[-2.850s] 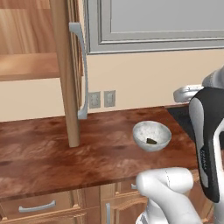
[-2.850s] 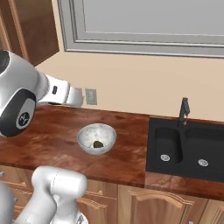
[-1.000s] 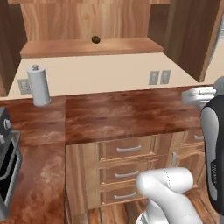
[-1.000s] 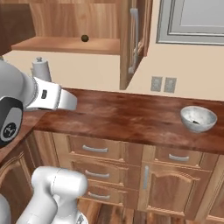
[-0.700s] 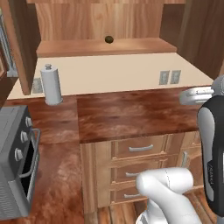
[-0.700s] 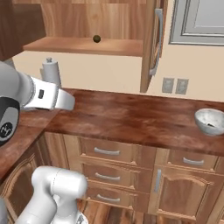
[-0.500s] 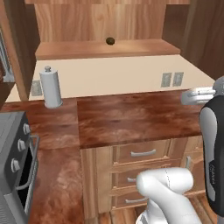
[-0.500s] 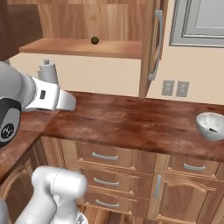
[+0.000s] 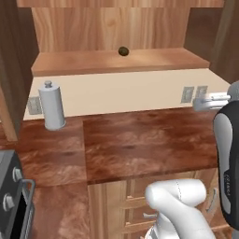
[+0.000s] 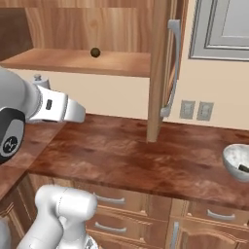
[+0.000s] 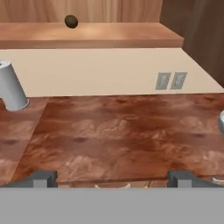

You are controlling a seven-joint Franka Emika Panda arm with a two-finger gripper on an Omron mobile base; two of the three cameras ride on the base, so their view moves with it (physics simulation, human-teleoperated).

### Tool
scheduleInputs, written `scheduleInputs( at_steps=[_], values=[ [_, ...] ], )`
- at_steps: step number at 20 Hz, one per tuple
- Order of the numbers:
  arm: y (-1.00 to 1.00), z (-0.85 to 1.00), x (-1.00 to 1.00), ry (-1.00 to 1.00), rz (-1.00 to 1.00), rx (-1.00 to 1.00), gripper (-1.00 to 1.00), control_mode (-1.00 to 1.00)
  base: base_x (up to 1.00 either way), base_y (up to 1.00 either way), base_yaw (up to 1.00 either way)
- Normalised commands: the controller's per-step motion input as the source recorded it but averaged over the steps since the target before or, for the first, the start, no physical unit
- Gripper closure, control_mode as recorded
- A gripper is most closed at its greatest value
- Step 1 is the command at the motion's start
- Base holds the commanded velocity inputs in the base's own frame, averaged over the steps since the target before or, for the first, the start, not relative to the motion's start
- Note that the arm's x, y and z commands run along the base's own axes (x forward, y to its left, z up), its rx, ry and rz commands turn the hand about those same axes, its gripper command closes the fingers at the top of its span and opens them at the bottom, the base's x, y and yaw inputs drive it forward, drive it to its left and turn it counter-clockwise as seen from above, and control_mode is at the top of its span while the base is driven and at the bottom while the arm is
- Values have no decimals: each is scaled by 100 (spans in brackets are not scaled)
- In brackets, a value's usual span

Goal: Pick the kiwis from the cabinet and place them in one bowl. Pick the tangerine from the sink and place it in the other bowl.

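Observation:
One kiwi, small and dark olive-brown, lies on the light wood shelf of the open cabinet, well above the counter. The cabinet's brown door stands open to the shelf's right. A whitish bowl sits on the counter at the far right, with a dark bit showing inside it; its rim touches the hand view's right edge. My gripper is open and holds nothing, high in front of the counter and well above its top. The tangerine and the sink are out of view.
A grey paper-towel holder stands on the counter at the left. Two wall outlets are on the backsplash. A stove is at the lower left. Drawers run under the brown counter.
The base has driven left along the counter, so the whole scene slid right. The cabinet shelf with the kiwi is now ahead and nearer, the bowl at the right edge. The gripper stays open.

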Motion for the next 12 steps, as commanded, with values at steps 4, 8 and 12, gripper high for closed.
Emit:
scheduleInputs(
  at_steps=[4,8,12],
  values=[
    [0,0,0,0,0,0,-100,100,57,0,0],
    [0,0,0,0,0,0,-100,100,46,0,0],
    [0,0,0,0,0,0,-100,100,33,0,0]
  ],
)
